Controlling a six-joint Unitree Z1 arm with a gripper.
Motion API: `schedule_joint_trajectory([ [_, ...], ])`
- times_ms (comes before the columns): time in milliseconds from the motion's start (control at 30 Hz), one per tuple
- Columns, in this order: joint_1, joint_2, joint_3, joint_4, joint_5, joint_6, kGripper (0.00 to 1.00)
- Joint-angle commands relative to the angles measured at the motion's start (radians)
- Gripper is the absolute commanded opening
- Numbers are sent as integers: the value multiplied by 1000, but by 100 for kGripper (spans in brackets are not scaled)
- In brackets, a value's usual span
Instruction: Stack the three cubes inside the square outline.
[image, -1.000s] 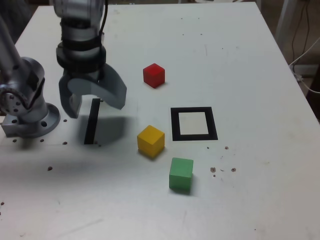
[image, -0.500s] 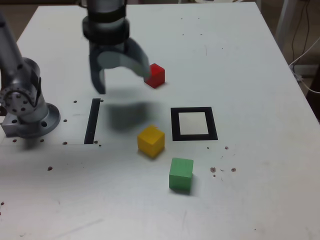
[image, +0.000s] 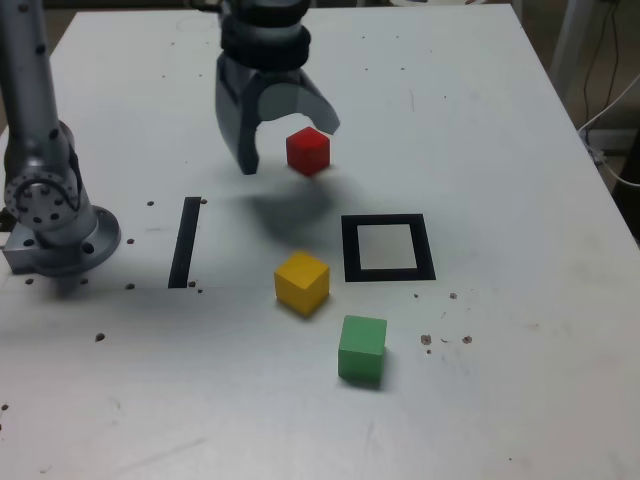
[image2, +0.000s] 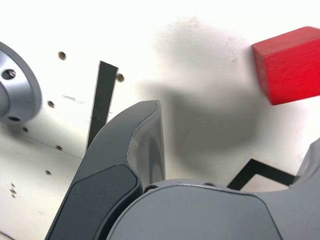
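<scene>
Since 1 second ago, the gripper (image: 290, 145) has swung away from the black strip (image: 184, 242) toward the exterior view's right, and now it hangs just beside the red cube (image: 308, 150), wide open and holding nothing. I think it opens wide so it can fit around that cube. All 3 cubes sit outside the square outline (image: 387, 247): the yellow cube (image: 302, 281) just beside it, the green cube (image: 362, 347) in front.

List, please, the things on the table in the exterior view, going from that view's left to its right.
Arm base → black strip → gripper → yellow cube → red cube → green cube → square outline.
</scene>
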Motion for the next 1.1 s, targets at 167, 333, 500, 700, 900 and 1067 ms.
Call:
schedule_joint_trajectory([
  [167,72,92,-65,10,-12,8,99],
  [333,114,147,-98,6,-19,33,99],
  [500,144,194,-127,4,-25,58,98],
  [700,173,250,-169,8,-31,89,95],
  [900,191,288,-198,15,-36,100,83],
  [1067,195,304,-203,15,-51,96,62],
])
